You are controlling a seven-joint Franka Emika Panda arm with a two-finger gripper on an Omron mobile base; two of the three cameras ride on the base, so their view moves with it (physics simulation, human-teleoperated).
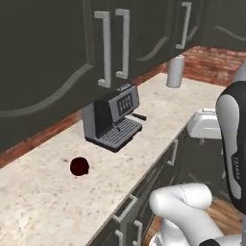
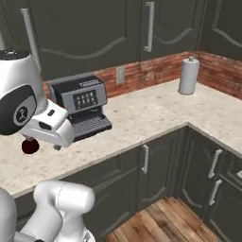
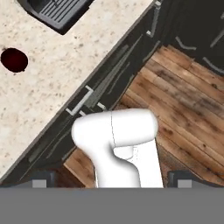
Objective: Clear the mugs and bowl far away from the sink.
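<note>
Wooden floor (image 3: 183,100) lies below the hand (image 3: 112,181), jaws wide and empty; maroon mug (image 1: 79,166) sits ungrasped on the desk (image 1: 43,202); clearing seemingly unstarted.

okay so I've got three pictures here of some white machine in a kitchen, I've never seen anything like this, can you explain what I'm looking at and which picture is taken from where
It is a computer-rendered kitchen with a white robot arm on a drivable base. Two cameras ride on that base, behind the arm to its left and right, looking over the counter. The third sits on the arm's hand and looks down along its gripper, whose two dark fingertips stand wide apart at the bottom, holding nothing. On the counter are a coffee machine, a small dark maroon mug standing apart from it, and a paper towel roll near the corner. Dark cabinets hang above and stand below, over a wooden floor.
</note>
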